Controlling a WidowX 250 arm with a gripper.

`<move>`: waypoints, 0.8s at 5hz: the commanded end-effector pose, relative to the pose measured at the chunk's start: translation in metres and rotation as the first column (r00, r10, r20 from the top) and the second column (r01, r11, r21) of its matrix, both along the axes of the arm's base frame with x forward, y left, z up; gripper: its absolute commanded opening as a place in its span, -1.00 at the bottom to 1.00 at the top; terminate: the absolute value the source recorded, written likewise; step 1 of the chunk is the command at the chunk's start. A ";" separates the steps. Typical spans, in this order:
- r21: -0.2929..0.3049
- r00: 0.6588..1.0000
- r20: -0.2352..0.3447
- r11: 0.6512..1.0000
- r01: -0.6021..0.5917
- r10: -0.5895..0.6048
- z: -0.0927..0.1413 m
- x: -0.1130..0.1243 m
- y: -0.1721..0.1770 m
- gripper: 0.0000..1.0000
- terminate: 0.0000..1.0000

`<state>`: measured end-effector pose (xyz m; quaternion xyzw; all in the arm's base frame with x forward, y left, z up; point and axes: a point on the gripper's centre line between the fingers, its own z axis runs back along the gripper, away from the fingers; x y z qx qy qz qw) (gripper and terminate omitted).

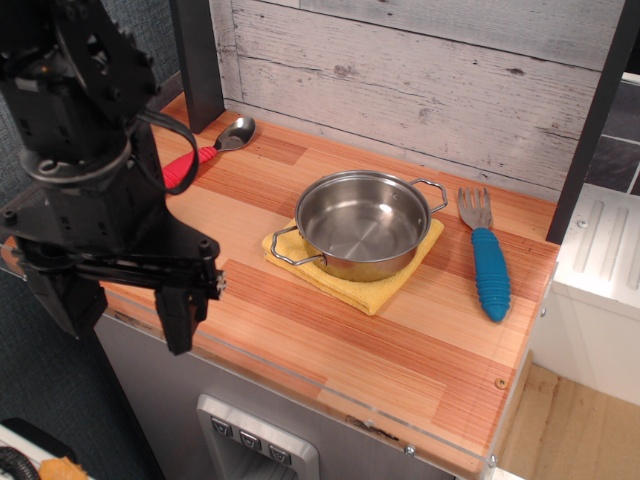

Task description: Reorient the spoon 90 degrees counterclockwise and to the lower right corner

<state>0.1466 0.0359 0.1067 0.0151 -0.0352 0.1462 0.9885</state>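
Note:
The spoon (pixel 213 148) lies at the back left of the wooden countertop (pixel 300 330). Its silver bowl points toward the back wall and its red ribbed handle runs down-left, its end hidden behind my arm. My gripper (pixel 122 300) hangs at the front left edge of the counter, nearer the camera than the spoon. Its two black fingers (pixel 183 312) stand wide apart with nothing between them. The lower right corner (pixel 470 400) of the counter shows striped wood, a clear plastic edge and a small screw hole.
A steel pot (pixel 362 222) with two handles sits on a yellow cloth (pixel 345 278) mid-counter. A blue-handled fork (pixel 488 265) lies to its right. A grey plank wall stands behind, a dark post (pixel 198 60) at back left and a white unit (pixel 600 270) at right.

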 end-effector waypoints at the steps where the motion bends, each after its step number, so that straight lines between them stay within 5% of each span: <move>1: 0.000 1.000 0.000 1.000 0.000 0.000 0.000 0.000 0.000 1.00 -1.00; 4: -0.005 0.996 0.085 0.999 -0.036 0.037 0.023 0.061 0.054 1.00 -1.00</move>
